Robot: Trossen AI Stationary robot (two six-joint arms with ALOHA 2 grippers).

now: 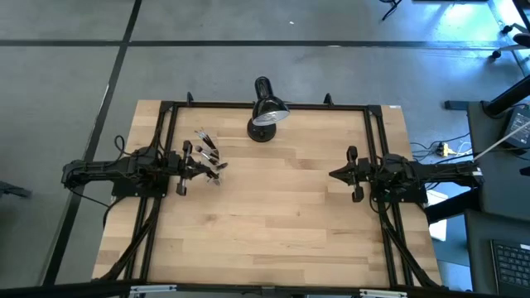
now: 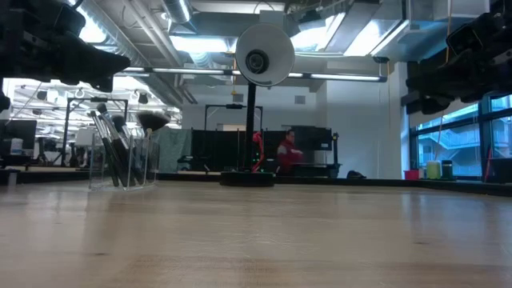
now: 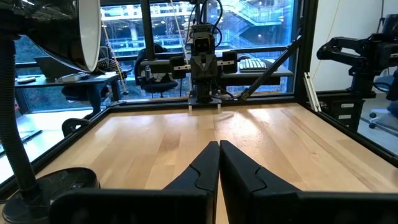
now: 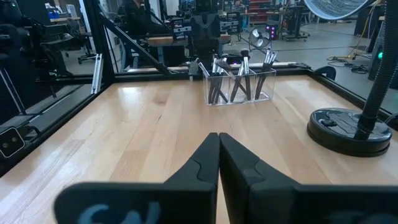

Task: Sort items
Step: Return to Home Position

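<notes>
Plainly, both arms hover above the bench (image 1: 273,232), one at each end, facing each other. The left hand (image 3: 219,146) has its two dark fingers pressed together with nothing between them, and it points across the bare wood toward the opposite arm. The right hand (image 4: 219,138) is likewise closed tight on nothing, with its fingers meeting in a thin seam.

The makeup brushes (image 4: 239,74) stand bristles-up in a clear organizer (image 4: 266,87), leaning at crossed angles against its walls. In the high view the organizer sits right by the tip of the left hand, slightly to its lamp side. It lies outside that hand's own wrist view. From the right hand it lies well ahead across the bench, just in front of the left arm.

A black desk lamp (image 1: 267,112) stands at the far edge, between the two hands and beyond them, with its round base nearer the right hand's side of the organizer. In the low view both arms hang high at the upper corners, and a person (image 2: 286,152) in red shows in the room beyond the bench
</notes>
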